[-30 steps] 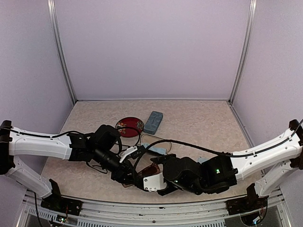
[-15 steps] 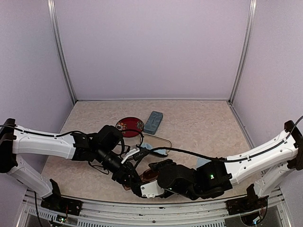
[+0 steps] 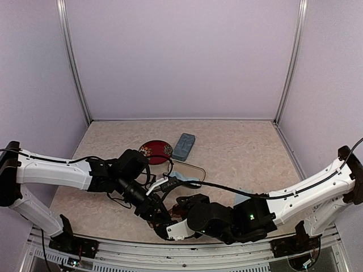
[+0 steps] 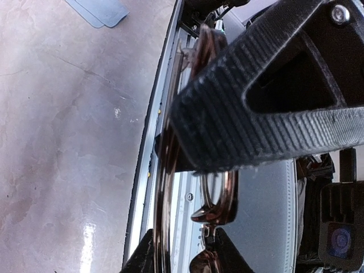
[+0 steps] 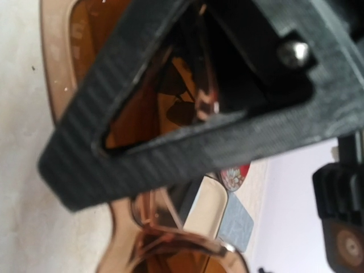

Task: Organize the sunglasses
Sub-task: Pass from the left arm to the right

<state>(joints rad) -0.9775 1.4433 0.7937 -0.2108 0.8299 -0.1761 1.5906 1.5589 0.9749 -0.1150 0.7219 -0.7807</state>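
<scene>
The reddish-brown sunglasses (image 3: 180, 211) hang near the table's front edge, between the two grippers. My left gripper (image 3: 157, 220) is shut on their frame. In the left wrist view the glossy brown rim (image 4: 165, 170) runs between the ribbed upper finger (image 4: 256, 114) and the lower tips. My right gripper (image 3: 174, 225) has come in from the right, against the glasses. In the right wrist view one finger (image 5: 170, 153) lies across an amber lens (image 5: 85, 34). The opposite finger is hidden, so I cannot tell whether it clamps.
A red oval case (image 3: 155, 149) and a blue-grey case (image 3: 183, 146) lie mid-table. An open case with pale lining (image 3: 187, 170) sits just behind the grippers. The metal rail of the table's front edge (image 4: 170, 85) runs directly under the glasses.
The right arm has barely moved and its jaws have narrowed. The left gripper has kept its hold and barely moved.
</scene>
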